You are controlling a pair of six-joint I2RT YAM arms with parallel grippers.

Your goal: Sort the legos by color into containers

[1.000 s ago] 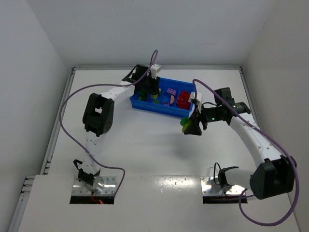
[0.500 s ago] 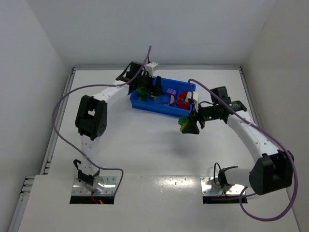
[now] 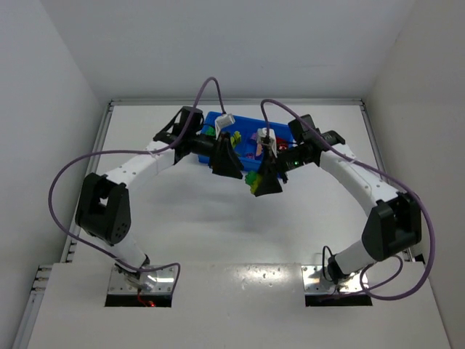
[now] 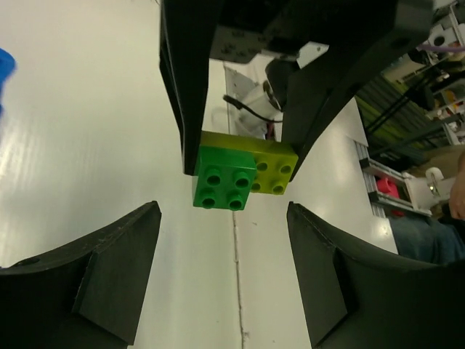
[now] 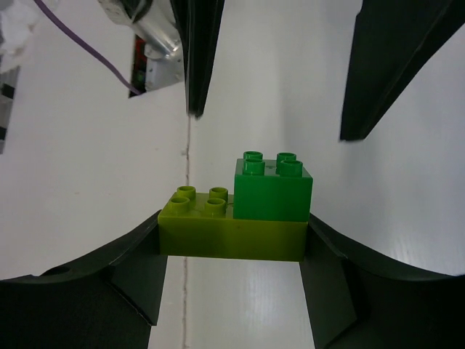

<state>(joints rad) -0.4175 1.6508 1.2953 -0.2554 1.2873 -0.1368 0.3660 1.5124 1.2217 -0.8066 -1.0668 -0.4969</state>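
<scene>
stud tops too blurred for you to read any mark. right jaws clamped on the yellow-green brick [image 5: 229, 236], with a green brick [image 5: 272, 190] joined on top, held over the desk [image 3: 218, 218] just on the near side of the blue tray [image 3: 247, 122]. left jaws apart, gripping nothing, facing that pair. tray compartments partly hidden behind both arms; green lies at left, yellow-green beside it, purple and pink in the middle, red at right.
</scene>
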